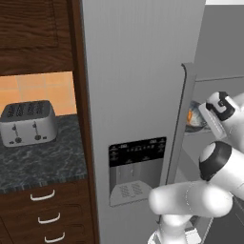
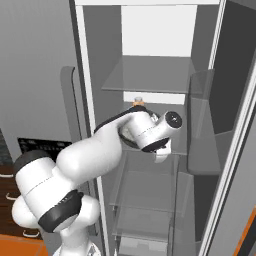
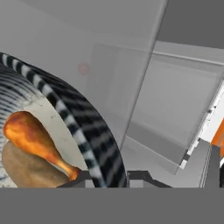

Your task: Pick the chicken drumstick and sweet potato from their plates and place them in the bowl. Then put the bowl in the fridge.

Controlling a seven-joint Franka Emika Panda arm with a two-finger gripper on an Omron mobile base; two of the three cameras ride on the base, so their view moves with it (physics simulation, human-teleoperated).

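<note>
**Well inside the fridge: the loaded bowl on the pincer**

Hand view. The bowl (image 3: 89, 131) takes up the 9 o'clock half. Its dark striped outside curves from 10 o'clock down to 6 o'clock, and its pale inside faces the camera. Two foods lie in it. The chicken drumstick (image 3: 30, 135) is glossy orange-brown, with its narrow end pointing toward 5 o'clock. It rests on the sweet potato (image 3: 24, 171), a dull tan lump at 8 o'clock. The gripper (image 3: 109, 179) is pinched narrow on the bowl's rim, which passes between the two dark tips at 6 o'clock. The bowl's far side is cut off by the left edge of the frame.

Right base view. The fridge (image 2: 85, 60) stands open, and its glass shelves (image 2: 150, 75) are stacked from 12 to 6 o'clock. The arm reaches in at mid-height. The hand covers most of the bowl, so only a dark arc and an orange speck show at its 10 o'clock. Whether the bowl touches a shelf cannot be told.

Left base view. The door with the black dispenser panel (image 1: 137, 151) hides most of the interior. A sliver of the bowl shows at 3 o'clock, past the long handle (image 1: 183, 119). A toaster (image 1: 28, 123) sits on the dark counter (image 1: 43, 164) at 9 o'clock.
</note>
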